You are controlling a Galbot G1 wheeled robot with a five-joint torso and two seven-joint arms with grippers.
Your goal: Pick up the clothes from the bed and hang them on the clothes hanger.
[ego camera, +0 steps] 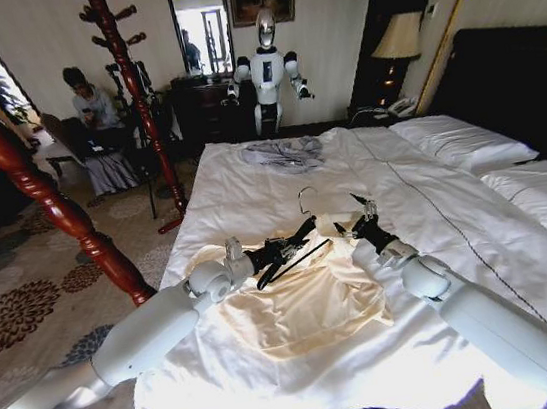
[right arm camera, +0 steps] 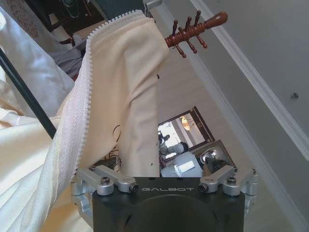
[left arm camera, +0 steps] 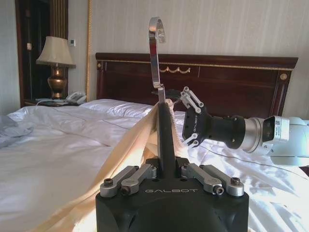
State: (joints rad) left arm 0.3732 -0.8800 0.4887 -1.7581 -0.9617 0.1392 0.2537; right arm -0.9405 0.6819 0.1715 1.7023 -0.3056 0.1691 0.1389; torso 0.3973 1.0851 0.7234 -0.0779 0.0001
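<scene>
The cream-yellow clothes (ego camera: 302, 307) lie spread on the near part of the bed (ego camera: 424, 195). My left gripper (ego camera: 296, 237) is shut on one arm of the dark clothes hanger (ego camera: 300, 253), just above the garment's top edge. The hanger's silver hook (left arm camera: 154, 48) stands straight up in the left wrist view, and cream fabric (left arm camera: 130, 159) drapes off its shoulder. My right gripper (ego camera: 348, 213) hovers close on the other side of the hanger, at the collar. In the right wrist view the ribbed collar edge (right arm camera: 84, 96) rises right in front of that gripper.
A smaller grey garment (ego camera: 285, 153) lies at the bed's far end. A red-brown wooden post (ego camera: 51, 198) slants by the bed's left side, and a coat stand (ego camera: 139, 101) rises beyond it. White pillows (ego camera: 462, 144) and a dark headboard (ego camera: 520, 81) are on the right.
</scene>
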